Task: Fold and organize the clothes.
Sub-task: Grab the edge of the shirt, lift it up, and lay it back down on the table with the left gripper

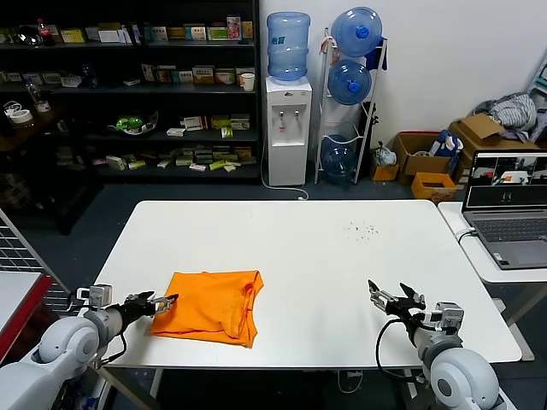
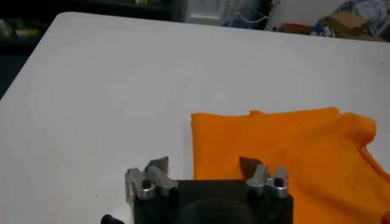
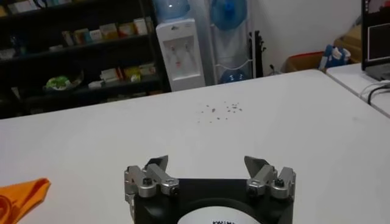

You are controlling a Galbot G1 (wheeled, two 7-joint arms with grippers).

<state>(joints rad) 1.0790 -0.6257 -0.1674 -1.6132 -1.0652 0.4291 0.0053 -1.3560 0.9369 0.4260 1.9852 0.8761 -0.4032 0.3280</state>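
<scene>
Folded orange T-shirt (image 1: 210, 306) flat on tabletop (image 1: 325, 256), near front-left corner. Left gripper (image 1: 162, 301) at shirt's left edge, jaws spread w/ one finger over the fabric, nothing grasped. Right gripper (image 1: 395, 298) near front-right corner — jaws apart, empty, well apart from shirt.

- Bright, even indoor light on the white table (image 1: 342, 256), no harsh glare.
- Faint soft shadows under the orange T-shirt (image 1: 209, 305).
- Dim, dark shelves (image 1: 128, 85) at back.
- Soft, blurry backgrounds in both wrist views.
</scene>
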